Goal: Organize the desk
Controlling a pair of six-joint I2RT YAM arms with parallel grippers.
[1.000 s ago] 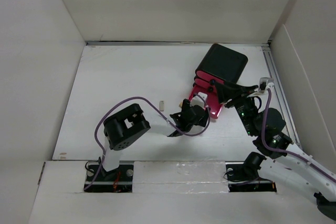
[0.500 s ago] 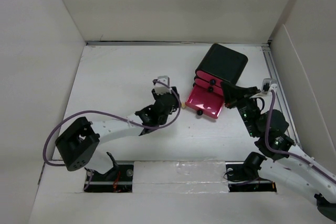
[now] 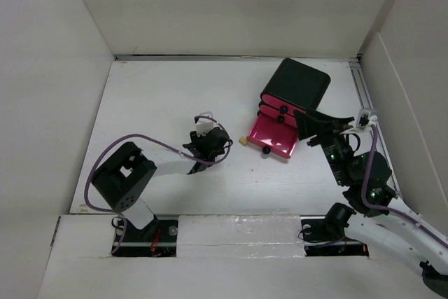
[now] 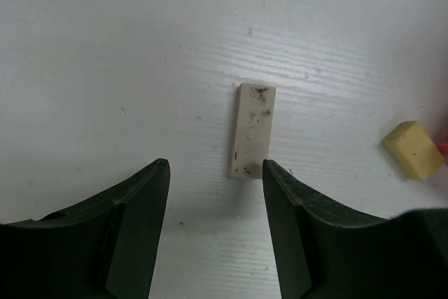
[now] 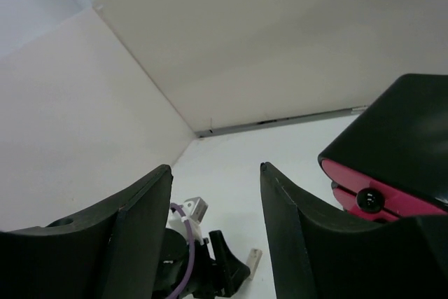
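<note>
The white desk [image 3: 154,96] holds a small white speckled block [image 4: 252,129] and a small yellow block [image 4: 413,159], which also shows in the top view [image 3: 243,141]. My left gripper [image 4: 215,173] is open and empty, low over the desk, with the white block just beyond its right fingertip. In the top view the left gripper [image 3: 218,142] hides that block. My right gripper [image 3: 311,127] is open and empty, raised beside the black cabinet [image 3: 297,85]. The cabinet's lowest pink drawer [image 3: 271,138] stands pulled out.
White walls enclose the desk on three sides. In the right wrist view the cabinet [image 5: 399,138], with a knob [image 5: 369,199] on a pink drawer, is at the right. The left arm [image 5: 203,271] and the white block [image 5: 255,255] lie below.
My left gripper moved left from the open drawer to the white block. My right gripper barely moved, staying by the drawer front.
</note>
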